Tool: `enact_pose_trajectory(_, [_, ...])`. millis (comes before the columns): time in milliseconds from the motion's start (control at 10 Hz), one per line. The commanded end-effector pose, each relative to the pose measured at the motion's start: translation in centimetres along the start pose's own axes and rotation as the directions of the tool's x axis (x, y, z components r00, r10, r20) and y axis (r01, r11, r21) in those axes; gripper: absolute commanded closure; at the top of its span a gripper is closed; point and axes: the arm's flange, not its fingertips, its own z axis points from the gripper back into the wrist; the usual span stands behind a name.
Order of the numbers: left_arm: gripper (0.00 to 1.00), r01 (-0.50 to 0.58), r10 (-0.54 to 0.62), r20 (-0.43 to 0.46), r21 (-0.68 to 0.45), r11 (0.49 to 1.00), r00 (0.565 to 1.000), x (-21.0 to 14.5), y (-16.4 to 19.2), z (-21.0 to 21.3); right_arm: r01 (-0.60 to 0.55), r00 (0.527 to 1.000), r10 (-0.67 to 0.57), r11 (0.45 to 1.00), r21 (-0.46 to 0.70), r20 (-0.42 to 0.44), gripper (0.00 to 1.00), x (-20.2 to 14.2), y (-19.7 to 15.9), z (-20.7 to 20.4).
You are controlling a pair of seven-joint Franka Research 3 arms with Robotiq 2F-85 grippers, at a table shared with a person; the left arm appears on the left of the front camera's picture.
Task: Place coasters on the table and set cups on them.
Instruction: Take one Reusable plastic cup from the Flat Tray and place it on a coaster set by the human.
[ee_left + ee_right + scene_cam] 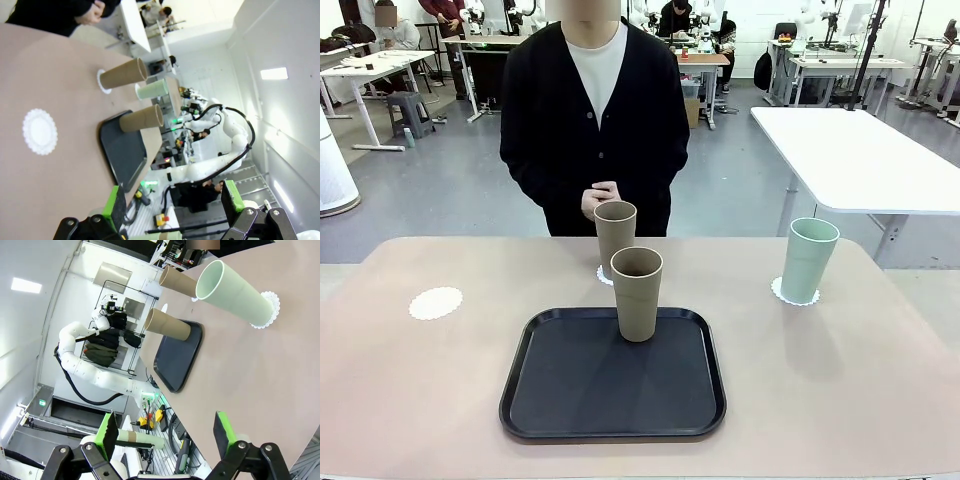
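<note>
three tall tapered matte tumblers upright on the plain beige-pink matte table (pixel 850 390): pale mint green cup (pixel 809 258) at right of frame, seated on a scalloped white paper coaster (pixel 777 291); far tan-brown cup (pixel 615 230) at upper centre, on a second lacy coaster (pixel 603 275); near tan-brown cup (pixel 637 293) at centre frame, on the far part of the black rounded plastic tray (pixel 610 390). third coaster (pixel 435 303) bare at left of frame, well apart from the tray.

left gripper (pixel 175 202) at the bottom of its wrist view, jaws spread wide, nothing between them. right gripper (pixel 165 432) at the bottom of its own view, equally agape and empty.

probably left to do: near tan-brown cup over to the bare coaster.

possible trouble, by judgement only:
- tall narrow cup, easy to tip if touched by one finger first or gripped too high.
- far tan-brown cup just behind it; liable to be knocked off its disc on a deep approach.
- thin paper disc, likely to slide or crease under a sideways set-down.
- off-centre landing, cup half off the lace.
- person's clasped hands (pixel 600 198) at upper centre, near the far table edge; worth a wide berth.
</note>
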Motion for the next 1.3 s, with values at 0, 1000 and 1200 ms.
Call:
enact_pose_trajectory(0, [0.00,0.003,-0.003,-0.002,-0.001,1.000,1.000,0.0,-0.2,-0.1,0.009,1.000,-0.009,1.000,-0.010,0.004,0.00,-0.1,0.0,-0.1])
enact_pose_trajectory(1000, [0.00,0.384,-0.348,-0.168,0.303,0.872,0.922,7.1,-8.9,-10.0,0.009,1.000,-0.009,1.000,-0.010,0.004,0.00,-0.1,0.0,-0.1])
enact_pose_trajectory(1200, [0.00,0.541,-0.444,-0.330,0.316,0.780,0.833,7.5,-12.2,-16.9,0.009,1.000,-0.009,1.000,-0.010,0.004,0.00,-0.1,0.0,-0.1])
